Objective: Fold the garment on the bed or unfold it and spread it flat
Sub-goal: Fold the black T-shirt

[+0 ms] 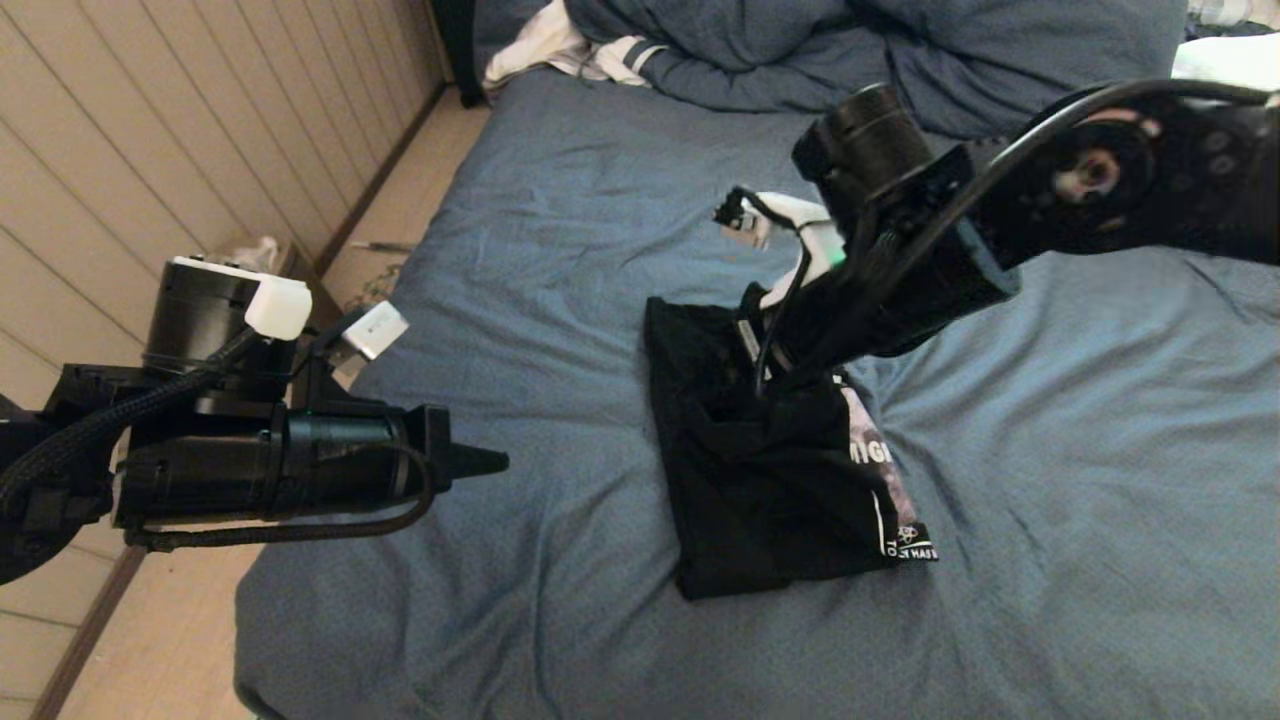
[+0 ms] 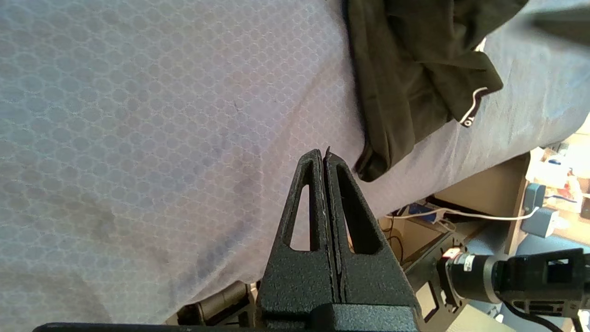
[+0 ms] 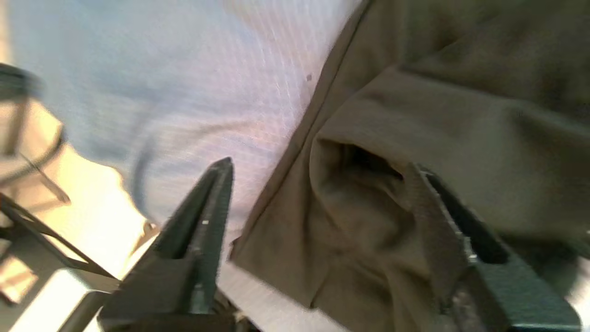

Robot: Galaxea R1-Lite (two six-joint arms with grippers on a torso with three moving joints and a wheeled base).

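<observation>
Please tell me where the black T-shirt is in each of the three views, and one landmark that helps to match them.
Head view: T-shirt at centre, folded, under the right gripper.
Left wrist view: T-shirt at upper right, beyond the shut left gripper.
Right wrist view: T-shirt fills the right side, between the open fingers.
Shared landmark: the blue sheet around the shirt.

A bedroom in a home: a wide bed (image 1: 560, 230) with a wrinkled blue sheet fills the view, a bulky duvet (image 1: 850, 45) is bunched at its far end beside a striped white cloth (image 1: 560, 50), and a pale panelled wall (image 1: 150, 110) and light floor (image 1: 400, 200) run alongside.
</observation>
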